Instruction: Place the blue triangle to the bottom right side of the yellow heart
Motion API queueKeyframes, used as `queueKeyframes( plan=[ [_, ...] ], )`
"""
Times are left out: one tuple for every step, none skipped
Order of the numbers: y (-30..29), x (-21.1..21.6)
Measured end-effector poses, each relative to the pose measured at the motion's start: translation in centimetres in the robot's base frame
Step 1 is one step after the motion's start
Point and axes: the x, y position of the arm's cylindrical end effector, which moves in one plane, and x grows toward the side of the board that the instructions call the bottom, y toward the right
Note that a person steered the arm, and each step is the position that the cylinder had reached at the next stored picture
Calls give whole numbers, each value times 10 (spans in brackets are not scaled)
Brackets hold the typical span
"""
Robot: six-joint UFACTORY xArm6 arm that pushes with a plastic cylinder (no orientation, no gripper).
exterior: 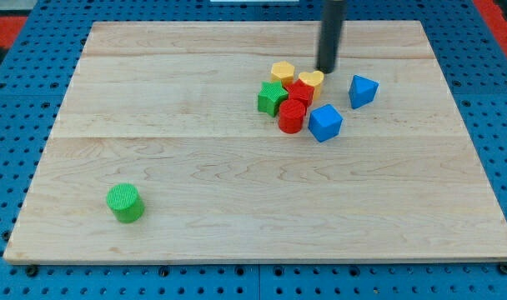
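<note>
The blue triangle (363,91) lies on the wooden board (237,183), to the right of a tight cluster of blocks. The yellow heart (312,82) sits at the cluster's upper right, about a block's width left of the triangle. My tip (327,70) is just above and right of the yellow heart, close to or touching its top edge, and up and left of the blue triangle. The rod rises out of the view's top.
In the cluster are a yellow hexagon (283,72), a red block (300,92), a red cylinder (292,117), a green star (273,98) and a blue cube (325,123). A green cylinder (124,202) stands alone at the lower left.
</note>
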Motion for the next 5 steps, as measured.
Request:
queueKeyframes(
  plan=[
    [73, 26],
    [64, 68],
    [33, 92],
    [44, 85],
    [109, 75]
  ],
)
